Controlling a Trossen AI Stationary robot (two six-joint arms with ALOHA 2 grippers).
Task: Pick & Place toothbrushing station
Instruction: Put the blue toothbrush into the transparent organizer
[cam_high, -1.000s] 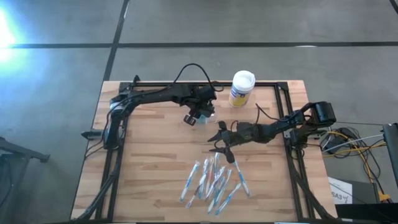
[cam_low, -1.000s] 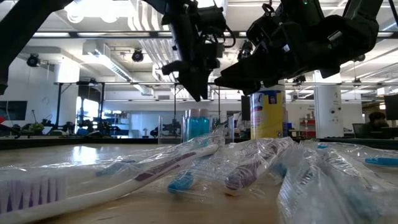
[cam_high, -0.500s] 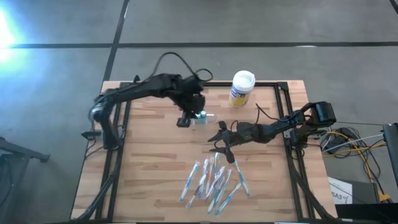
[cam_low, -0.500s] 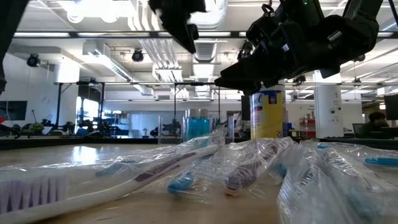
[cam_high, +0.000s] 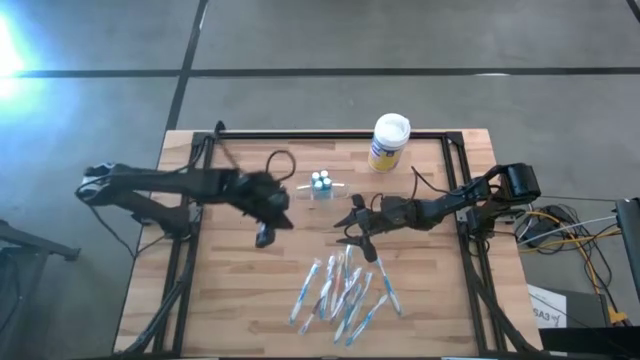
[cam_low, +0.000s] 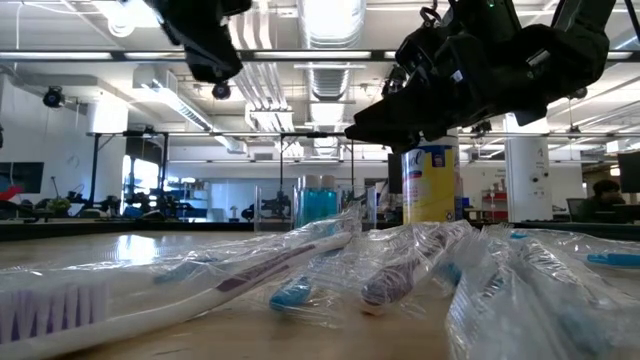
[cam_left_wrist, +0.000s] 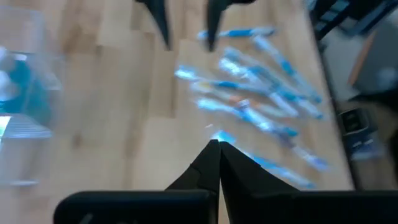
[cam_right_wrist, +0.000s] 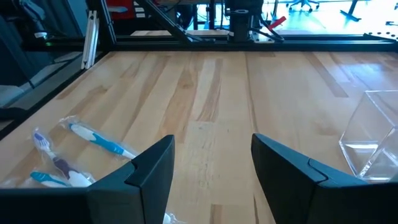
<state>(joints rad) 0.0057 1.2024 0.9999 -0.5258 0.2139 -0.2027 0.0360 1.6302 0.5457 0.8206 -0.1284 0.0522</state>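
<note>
The high camera looks straight down on the whole bench (cam_high: 240, 290), while the low one sits at bench height behind the wrapped toothbrushes (cam_low: 300, 265), facing the room. The left wrist camera looks steeply down on the wood, the right one forward across it, and both share these toothbrushes.

No text can be read; the canister (cam_low: 430, 183) label's print is illegible.

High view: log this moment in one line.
holder: on table, free | left gripper: shut, empty, beside holder | right gripper: open, above toothbrushes
</note>
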